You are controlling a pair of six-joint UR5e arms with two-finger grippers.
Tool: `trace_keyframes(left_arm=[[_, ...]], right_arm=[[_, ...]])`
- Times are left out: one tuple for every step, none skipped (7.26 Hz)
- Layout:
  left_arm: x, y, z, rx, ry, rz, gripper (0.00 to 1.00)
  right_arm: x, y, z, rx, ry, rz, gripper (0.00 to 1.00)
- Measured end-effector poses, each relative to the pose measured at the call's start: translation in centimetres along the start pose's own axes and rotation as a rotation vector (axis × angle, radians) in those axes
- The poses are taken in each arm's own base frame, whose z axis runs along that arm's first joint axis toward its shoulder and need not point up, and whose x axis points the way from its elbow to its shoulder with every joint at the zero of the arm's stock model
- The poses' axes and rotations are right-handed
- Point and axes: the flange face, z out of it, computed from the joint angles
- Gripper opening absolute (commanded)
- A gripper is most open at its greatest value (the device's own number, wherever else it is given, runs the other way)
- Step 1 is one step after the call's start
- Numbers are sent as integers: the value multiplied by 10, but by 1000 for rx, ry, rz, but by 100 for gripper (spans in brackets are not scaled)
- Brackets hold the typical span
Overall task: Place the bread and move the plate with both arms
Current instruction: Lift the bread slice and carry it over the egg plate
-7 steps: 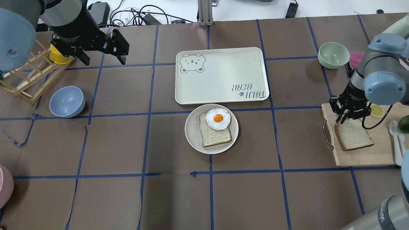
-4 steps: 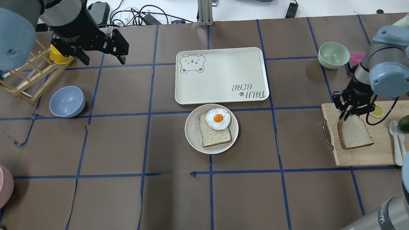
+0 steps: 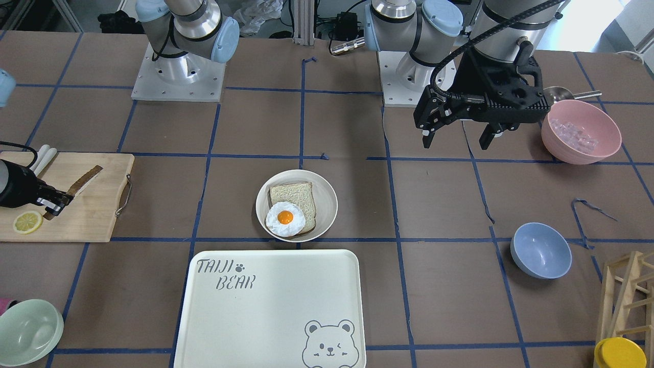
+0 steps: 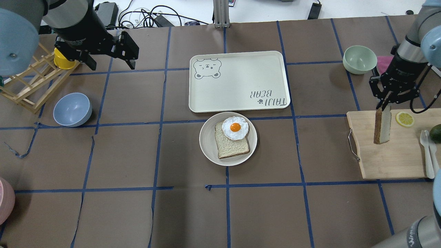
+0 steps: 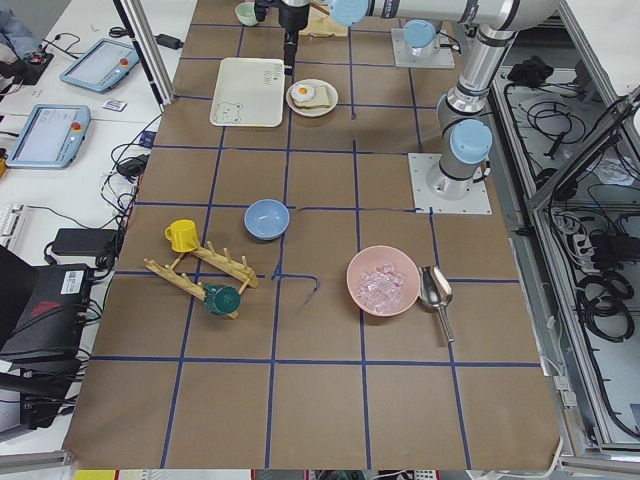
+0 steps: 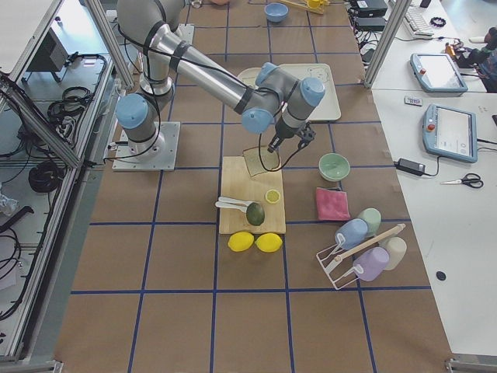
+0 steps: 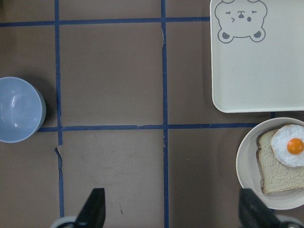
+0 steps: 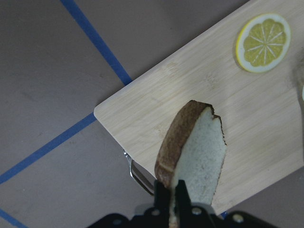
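My right gripper (image 4: 385, 103) is shut on the top edge of the bread (image 4: 382, 125), a crusted slice that hangs edge-on just above the wooden cutting board (image 4: 396, 162). The right wrist view shows the bread (image 8: 197, 152) pinched between the fingers. The plate (image 4: 208, 141) sits at the table's centre and holds a smaller slice with a fried egg (image 4: 235, 128). My left gripper (image 4: 112, 63) is open and empty, high above the table's far left, well away from the plate (image 7: 247, 161).
A cream bear-print tray (image 4: 241, 86) lies just beyond the plate. A lemon slice (image 4: 404, 119) lies on the board. A green bowl (image 4: 359, 59) is behind the right gripper. A blue bowl (image 4: 72, 109), a wooden rack (image 4: 31, 86) and a pink bowl (image 3: 581, 131) are on the left side.
My right gripper has risen and drawn back with the bread. The slice went from lying flat on the board to hanging edge-on. The left arm has not moved.
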Motion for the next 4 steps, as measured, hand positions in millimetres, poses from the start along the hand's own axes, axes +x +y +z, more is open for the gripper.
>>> trace_keyframes(left_arm=[[0,0,0,0,0,0,100],[0,0,0,0,0,0,100],[0,0,0,0,0,0,100],[0,0,0,0,0,0,100]], right_arm=[[-13,7,-21,-11,-3,20,0],[-40,21,-36,-16,-9,48,0],[-82,45,-48,-18,-27,98,0],[-129,74,-55,-23,-54,157,0]])
